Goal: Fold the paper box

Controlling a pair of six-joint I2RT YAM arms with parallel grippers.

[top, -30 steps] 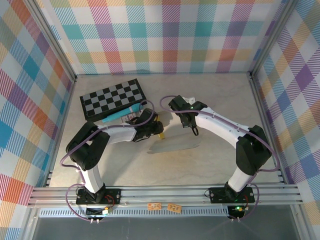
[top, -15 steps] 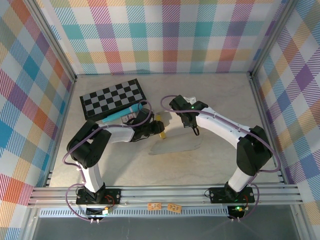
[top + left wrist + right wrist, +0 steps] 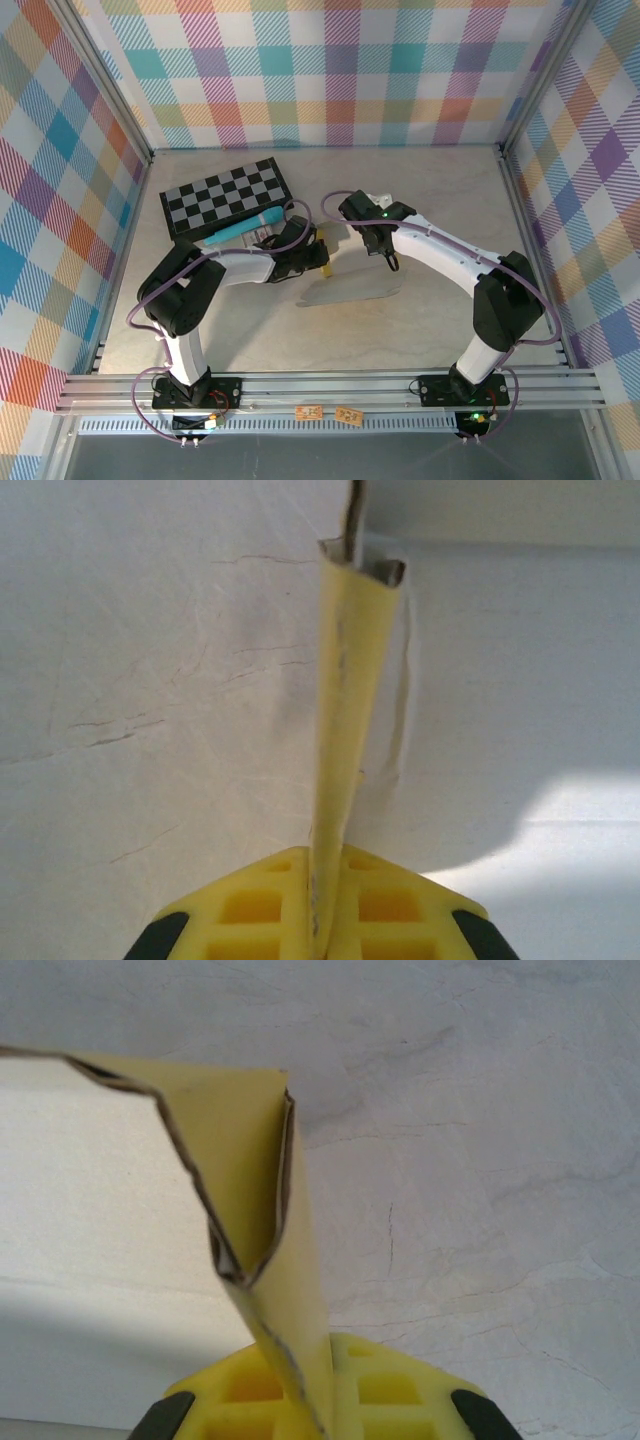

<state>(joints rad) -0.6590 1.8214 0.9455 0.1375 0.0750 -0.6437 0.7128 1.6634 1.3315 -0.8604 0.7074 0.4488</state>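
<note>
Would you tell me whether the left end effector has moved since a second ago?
Yes: the left end effector has shifted slightly rightward in the top view, away from the checkerboard's near right corner.

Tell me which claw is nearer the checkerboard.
Left. The left claw sits right of the checkerboard, near it; the right claw is farther right, beyond the paper box.

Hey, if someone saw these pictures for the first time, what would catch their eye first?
Probably the left gripper and the right gripper meeting mid-table, both shut on the yellow paper box pinched between them. Next comes the black-and-white checkerboard at the far left, with a teal tube along its near edge, and the bright plaid walls all round.
</note>
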